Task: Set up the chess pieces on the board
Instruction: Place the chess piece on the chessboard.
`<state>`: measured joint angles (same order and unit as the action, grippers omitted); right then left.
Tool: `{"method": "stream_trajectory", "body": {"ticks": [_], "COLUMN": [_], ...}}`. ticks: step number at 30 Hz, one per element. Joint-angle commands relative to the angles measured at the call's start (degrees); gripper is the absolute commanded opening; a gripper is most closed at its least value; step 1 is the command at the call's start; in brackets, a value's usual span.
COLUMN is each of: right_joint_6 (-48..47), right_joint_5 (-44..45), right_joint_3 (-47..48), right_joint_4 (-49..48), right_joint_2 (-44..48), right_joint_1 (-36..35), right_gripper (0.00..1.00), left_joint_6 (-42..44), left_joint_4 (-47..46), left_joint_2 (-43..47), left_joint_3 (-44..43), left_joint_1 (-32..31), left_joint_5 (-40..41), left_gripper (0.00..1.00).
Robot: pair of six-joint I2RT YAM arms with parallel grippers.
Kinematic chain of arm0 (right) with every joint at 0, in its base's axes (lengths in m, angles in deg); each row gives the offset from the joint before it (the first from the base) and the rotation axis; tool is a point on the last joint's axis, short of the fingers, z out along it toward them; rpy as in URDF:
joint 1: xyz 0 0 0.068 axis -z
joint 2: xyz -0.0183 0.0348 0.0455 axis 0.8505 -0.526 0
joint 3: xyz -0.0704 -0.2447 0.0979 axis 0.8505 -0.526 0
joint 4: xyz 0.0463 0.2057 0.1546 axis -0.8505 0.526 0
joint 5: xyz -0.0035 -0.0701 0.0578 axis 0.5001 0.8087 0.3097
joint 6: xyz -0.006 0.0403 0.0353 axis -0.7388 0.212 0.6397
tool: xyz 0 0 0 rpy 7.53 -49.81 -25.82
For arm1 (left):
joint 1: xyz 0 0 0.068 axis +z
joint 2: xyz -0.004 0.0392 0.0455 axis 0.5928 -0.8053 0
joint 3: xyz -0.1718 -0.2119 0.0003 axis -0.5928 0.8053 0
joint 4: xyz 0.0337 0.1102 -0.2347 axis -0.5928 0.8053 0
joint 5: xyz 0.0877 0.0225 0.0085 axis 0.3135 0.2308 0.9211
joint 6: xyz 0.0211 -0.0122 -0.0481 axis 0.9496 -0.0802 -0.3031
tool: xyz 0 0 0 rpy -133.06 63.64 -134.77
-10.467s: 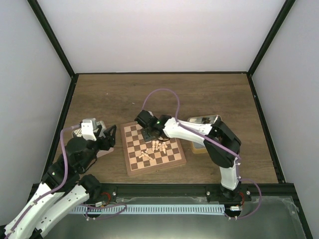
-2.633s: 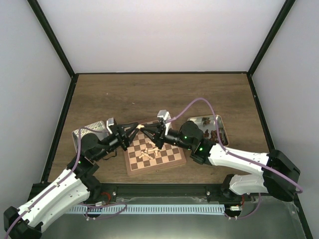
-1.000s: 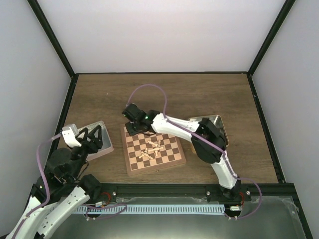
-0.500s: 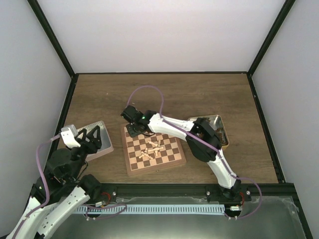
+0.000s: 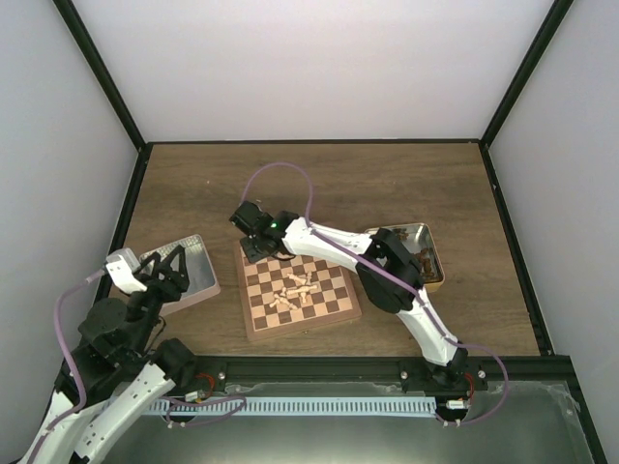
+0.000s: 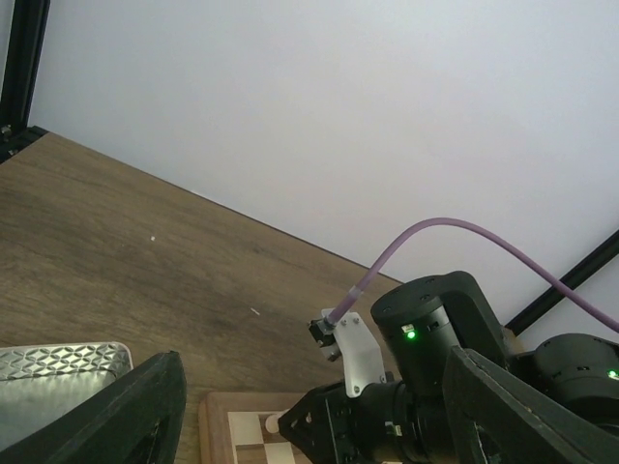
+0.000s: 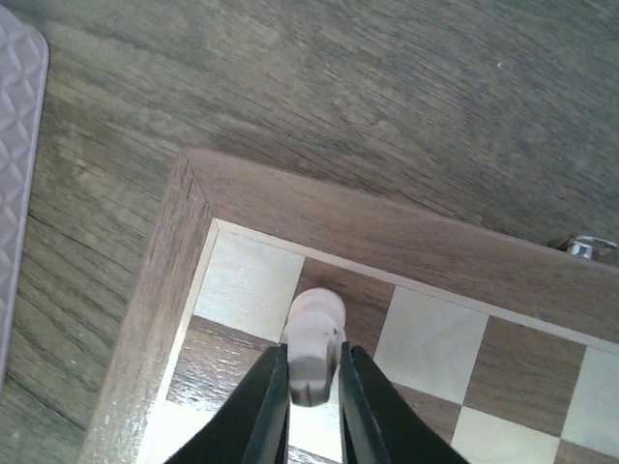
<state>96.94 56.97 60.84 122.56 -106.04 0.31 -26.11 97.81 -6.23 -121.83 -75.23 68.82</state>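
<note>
**A:** Right wrist view: what sits between the fingers?

**B:** A pale chess piece (image 7: 317, 314), over the dark square just beside the corner square of the chessboard (image 7: 319, 208). The right gripper (image 7: 311, 360) presses on it from both sides.

**A:** And the left gripper (image 5: 169, 263)?

**B:** Spread wide, holding nothing, above the silver tin (image 5: 198, 278) left of the board.

**A:** Anything crowding the board?

**B:** The other pale pieces (image 5: 293, 287) lie heaped mid-board. A second tin (image 5: 433, 242) with dark pieces lies to the right, partly behind the right arm.

I see bright, even light from up top, soft faint shadows, top cam pic sharp, left fingers (image 6: 111, 418) dark n blurry, tin (image 6: 58, 362) a bit shiny.
</note>
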Motion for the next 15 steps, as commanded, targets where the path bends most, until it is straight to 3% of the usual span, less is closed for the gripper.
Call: {"method": "stream_trajectory", "body": {"ticks": [1,15], "right_joint_6": [-0.4,-1.7], "right_joint_5": [1.0,1.2], "right_joint_3": [2.7,2.6], "right_joint_4": [1.9,-1.4], "right_joint_2": [-0.9,-1.5], "right_joint_1": [-0.3,-0.3], "right_gripper": [0.19,0.24], "left_joint_6": [-0.1,-0.1], "left_joint_4": [0.1,0.2], "left_joint_2": [0.5,0.1], "left_joint_3": [0.4,0.4], "left_joint_1": [0.2,0.2], "left_joint_5": [0.9,0.9], "left_gripper": [0.75,0.75]}}
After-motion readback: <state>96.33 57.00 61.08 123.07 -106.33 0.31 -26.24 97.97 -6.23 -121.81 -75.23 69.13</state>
